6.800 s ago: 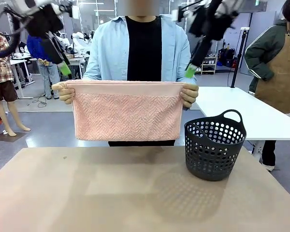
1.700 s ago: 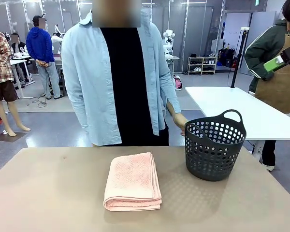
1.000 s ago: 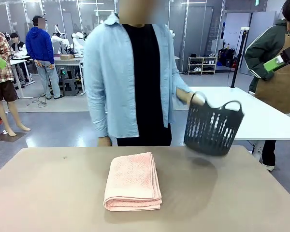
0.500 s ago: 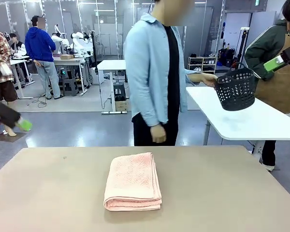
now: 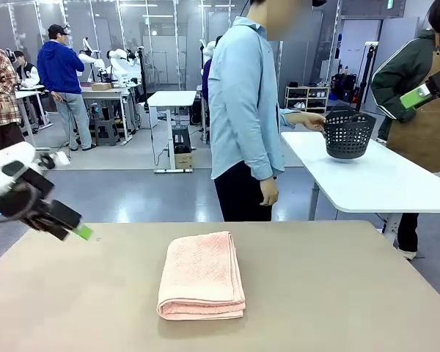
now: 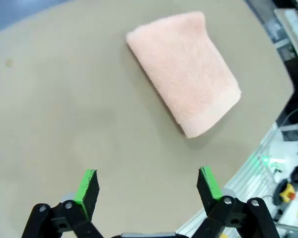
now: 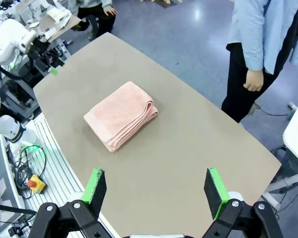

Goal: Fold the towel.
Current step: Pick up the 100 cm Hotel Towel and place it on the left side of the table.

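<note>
The towel (image 5: 201,275) is pale salmon pink and lies folded into a thick rectangle in the middle of the tan table (image 5: 337,293), folded edge toward me. My left gripper (image 5: 78,230) hovers low over the table's far left edge, well away from the towel. In the left wrist view the towel (image 6: 184,69) lies ahead, and the left gripper (image 6: 148,183) stands open with nothing in it. My right gripper (image 5: 416,95) hangs high at the far right. From up there the towel (image 7: 120,115) lies far below, and the right gripper (image 7: 156,191) is open and empty.
A person in a light blue shirt (image 5: 246,95) stands behind the table, turned to the right, with a hand on a dark perforated basket (image 5: 347,134) at a white side table (image 5: 381,183). Another person in a brown apron (image 5: 425,110) stands behind that table.
The person has lifted the basket off my table and carried it to the white side table. My left arm has swung down to the table's left edge. The towel, held up open before, now lies folded on the table.
</note>
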`<state>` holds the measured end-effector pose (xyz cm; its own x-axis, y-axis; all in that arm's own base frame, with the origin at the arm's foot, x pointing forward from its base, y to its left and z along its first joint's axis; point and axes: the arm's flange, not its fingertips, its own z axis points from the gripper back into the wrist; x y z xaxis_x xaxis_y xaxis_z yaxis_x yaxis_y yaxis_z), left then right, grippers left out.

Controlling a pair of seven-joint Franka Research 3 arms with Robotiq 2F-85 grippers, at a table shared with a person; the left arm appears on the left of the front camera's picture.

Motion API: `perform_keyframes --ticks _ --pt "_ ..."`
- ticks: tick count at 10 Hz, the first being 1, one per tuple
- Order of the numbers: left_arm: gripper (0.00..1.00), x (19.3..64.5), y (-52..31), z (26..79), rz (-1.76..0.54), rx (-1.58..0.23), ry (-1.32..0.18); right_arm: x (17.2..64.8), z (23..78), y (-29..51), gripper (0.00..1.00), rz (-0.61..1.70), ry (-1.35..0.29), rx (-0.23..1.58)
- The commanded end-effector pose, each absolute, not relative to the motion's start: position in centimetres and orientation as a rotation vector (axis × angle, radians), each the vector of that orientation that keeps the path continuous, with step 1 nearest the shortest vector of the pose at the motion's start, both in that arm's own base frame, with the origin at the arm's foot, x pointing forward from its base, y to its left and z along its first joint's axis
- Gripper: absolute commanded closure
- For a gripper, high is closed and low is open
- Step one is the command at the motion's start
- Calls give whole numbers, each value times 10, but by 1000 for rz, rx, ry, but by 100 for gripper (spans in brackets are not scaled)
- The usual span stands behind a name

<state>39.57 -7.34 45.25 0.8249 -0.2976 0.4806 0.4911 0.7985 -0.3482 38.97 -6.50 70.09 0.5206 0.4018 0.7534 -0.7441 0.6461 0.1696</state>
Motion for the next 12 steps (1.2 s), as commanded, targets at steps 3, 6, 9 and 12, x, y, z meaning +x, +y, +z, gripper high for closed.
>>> perform_keyframes --ticks 3,6,9,12 --pt "0 425 -137 383 -381 -640 -358 389 702 -65 0 725 -741 510" --pt "0 437 -161 356 -309 -707 -284 389 702 -65 0 725 -741 510" --pt "0 459 -181 332 -257 -797 -254 389 702 -65 0 725 -741 510" --pt "0 474 -194 315 -226 -864 -260 389 702 -65 0 725 -741 510"
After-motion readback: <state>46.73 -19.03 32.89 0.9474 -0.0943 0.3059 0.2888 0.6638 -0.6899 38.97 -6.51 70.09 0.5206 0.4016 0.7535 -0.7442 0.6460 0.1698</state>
